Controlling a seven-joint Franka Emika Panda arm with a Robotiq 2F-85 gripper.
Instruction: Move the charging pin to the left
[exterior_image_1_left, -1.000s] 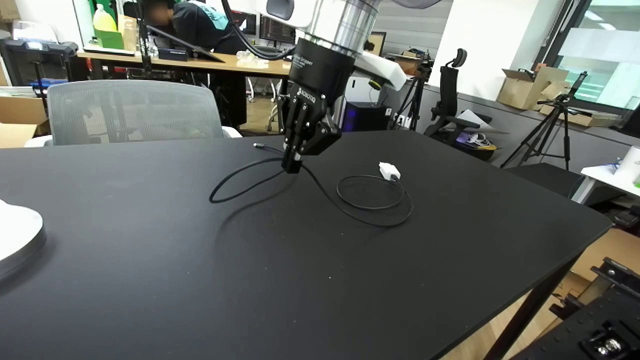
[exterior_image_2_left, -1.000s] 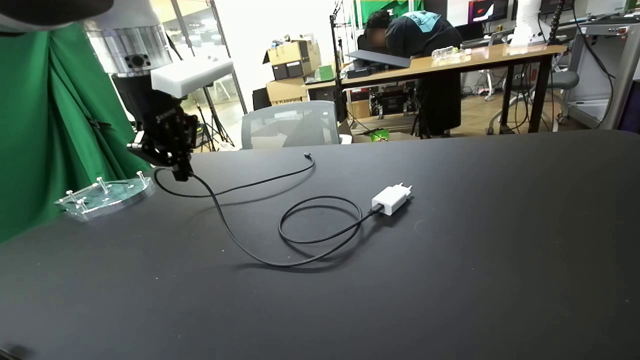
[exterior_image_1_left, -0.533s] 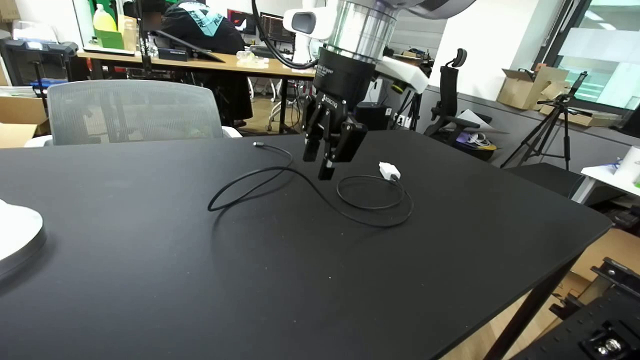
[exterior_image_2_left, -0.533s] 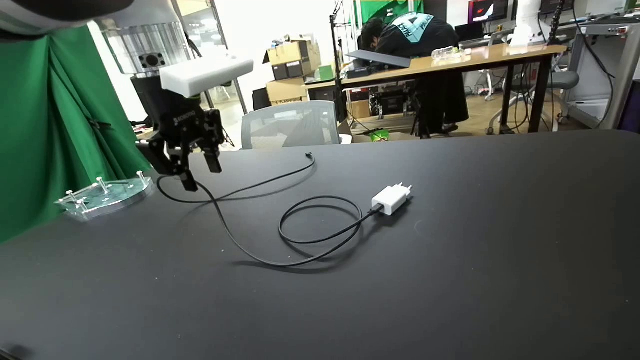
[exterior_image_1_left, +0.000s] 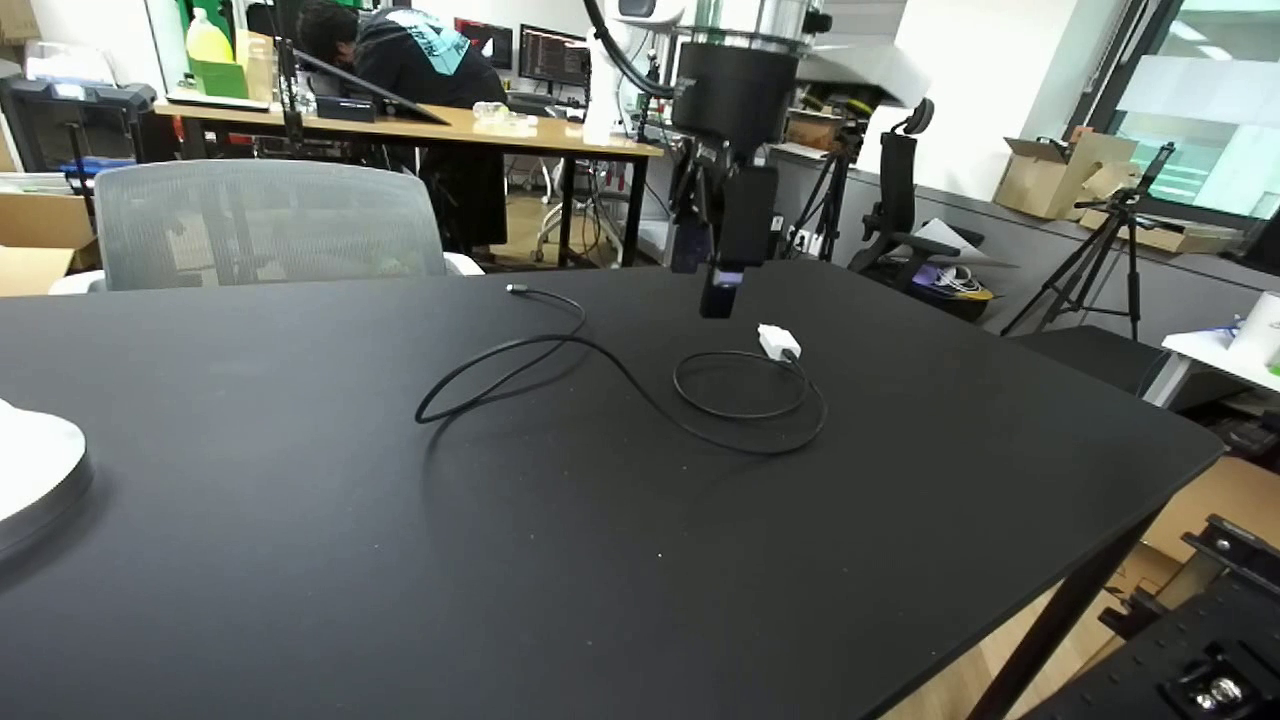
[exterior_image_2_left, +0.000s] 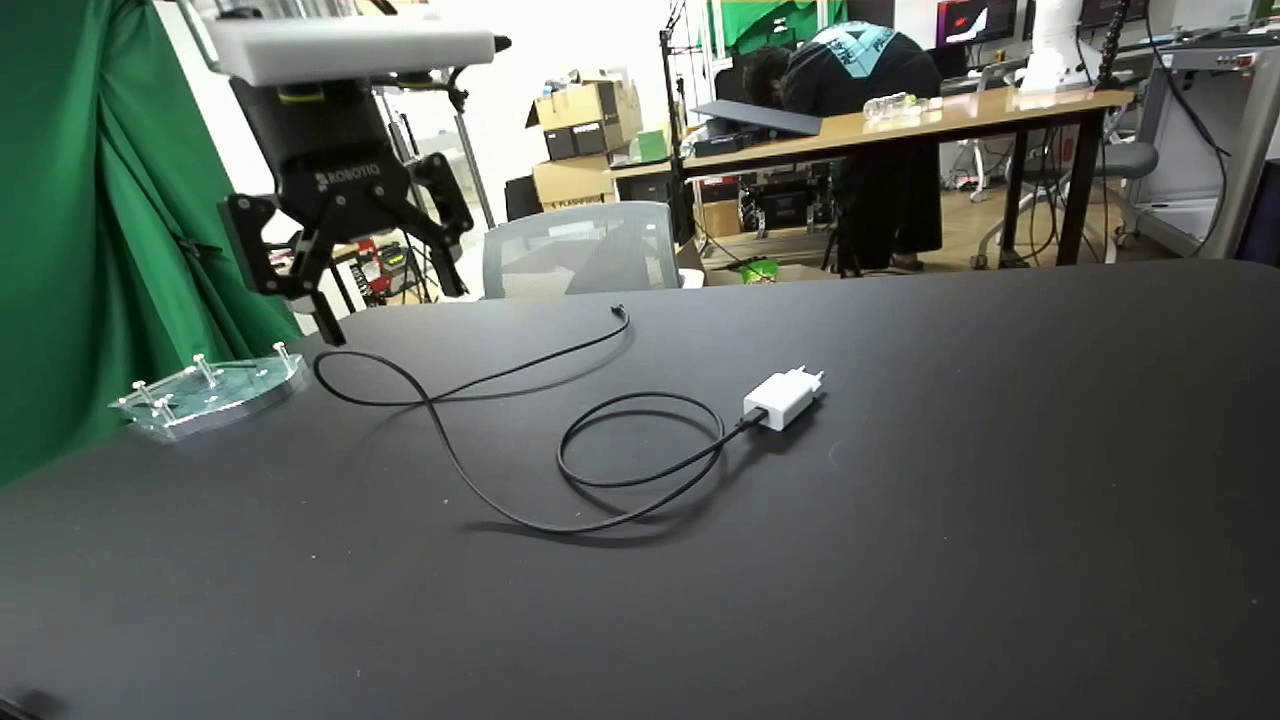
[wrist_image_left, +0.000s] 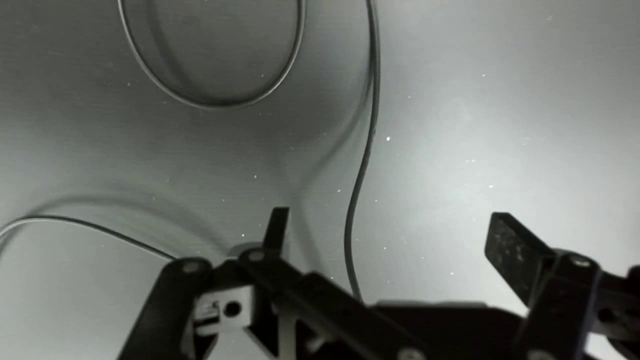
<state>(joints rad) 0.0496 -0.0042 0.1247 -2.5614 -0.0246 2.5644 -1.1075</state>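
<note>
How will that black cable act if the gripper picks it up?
The black cable probably bends easily, being thin and looped. It may be springy, since stretches arch off the table. Lifting it might tug the white charger block it plugs into.

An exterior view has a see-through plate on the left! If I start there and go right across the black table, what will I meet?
In an exterior view: plate → cable crossing → pin → charger.
</note>
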